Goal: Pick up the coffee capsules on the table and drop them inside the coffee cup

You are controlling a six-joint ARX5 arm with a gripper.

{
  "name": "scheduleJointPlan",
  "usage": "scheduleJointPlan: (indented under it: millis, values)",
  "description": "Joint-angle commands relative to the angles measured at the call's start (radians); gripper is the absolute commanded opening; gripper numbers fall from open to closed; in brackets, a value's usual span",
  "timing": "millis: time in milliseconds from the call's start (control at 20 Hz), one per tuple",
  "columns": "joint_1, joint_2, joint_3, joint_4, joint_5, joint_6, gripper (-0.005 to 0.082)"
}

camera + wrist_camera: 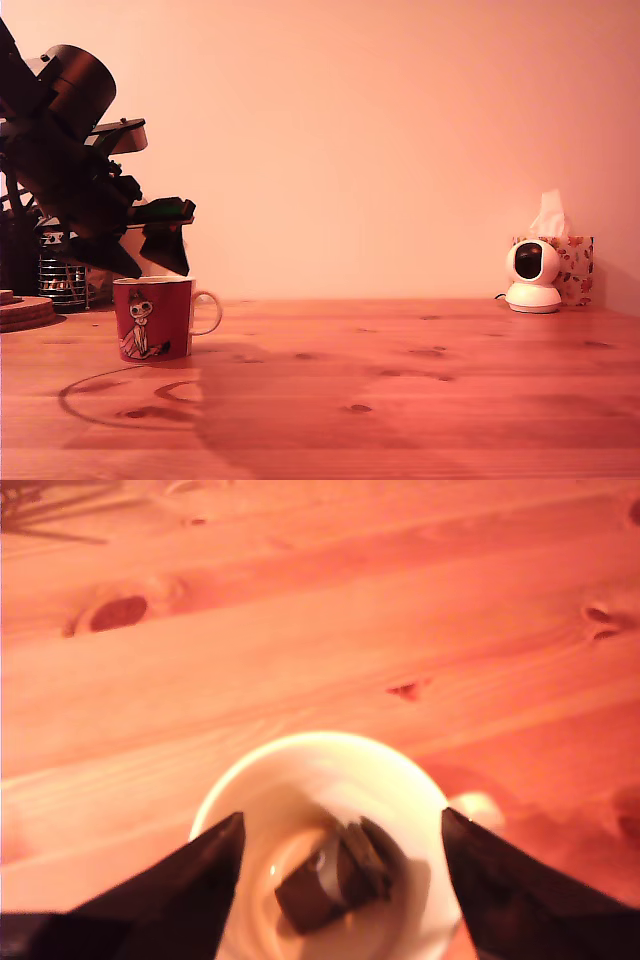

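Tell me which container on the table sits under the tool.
The red mug: the open tool hangs over its mouth. The wire mesh holder stands behind it, the tissue box far off at the exterior view's right.

This looks like a room in a home, set up on a pine table [420, 400] against a bare, warm-lit wall [380, 130]. Well off from the gripper [165, 245], at the far end of the table, 1 small white dome camera [532, 276] sits touching a floral tissue box [575, 268]. Just behind the gripper stands a wire mesh pen holder [62, 275], and directly beneath it a red cartoon-printed mug [152, 318], all household things.
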Motion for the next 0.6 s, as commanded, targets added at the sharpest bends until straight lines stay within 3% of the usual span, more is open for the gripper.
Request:
scheduleJointPlan:
  millis: [0,50,150,200,550]
  values:
    - [0.0,-0.029,-0.002,-0.007,0.001,0.005,0.0434]
    - [0.0,-0.043,-0.002,-0.015,0.001,0.005,0.0346]
    - [0.001,-0.074,-0.002,-0.04,0.001,0.018,0.0054]
    - [0.001,-0.087,-0.002,-0.065,0.001,0.032,-0.0024]
    - [-0.005,-0.109,-0.007,-0.118,0.018,0.032,-0.002]
